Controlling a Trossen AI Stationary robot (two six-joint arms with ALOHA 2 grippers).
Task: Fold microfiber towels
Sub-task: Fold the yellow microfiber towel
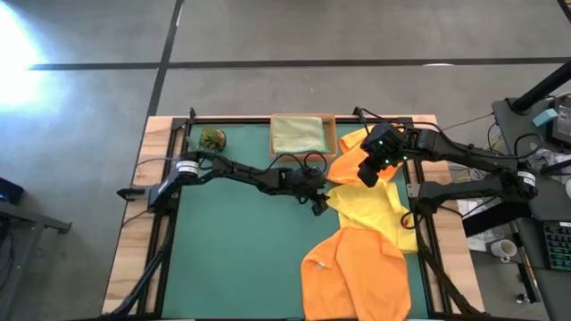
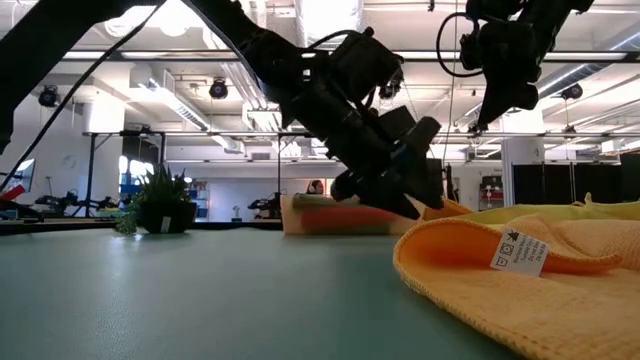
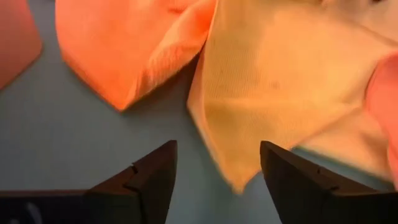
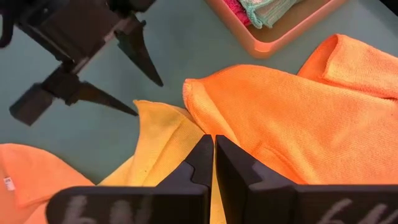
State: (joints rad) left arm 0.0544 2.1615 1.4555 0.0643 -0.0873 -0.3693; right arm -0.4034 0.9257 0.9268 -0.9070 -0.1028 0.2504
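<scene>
Green matting (image 1: 241,259) covers the table, with a plastic tray (image 1: 332,135) of folded towels at the far edge and a small plant (image 1: 212,138) far left. The left gripper (image 3: 217,177) hangs released and spread at the corner of the yellow towel (image 1: 370,207), which lies crumpled right of centre between two orange towels (image 1: 357,272). The right gripper (image 4: 214,163) hovers above the pile, fingers clenched on nothing. These soft, napped cloths overlap; a pinch here could likely catch only the top ply or drag an orange neighbour along, and the limp corner may slip free or bunch rather than fold flat.
</scene>
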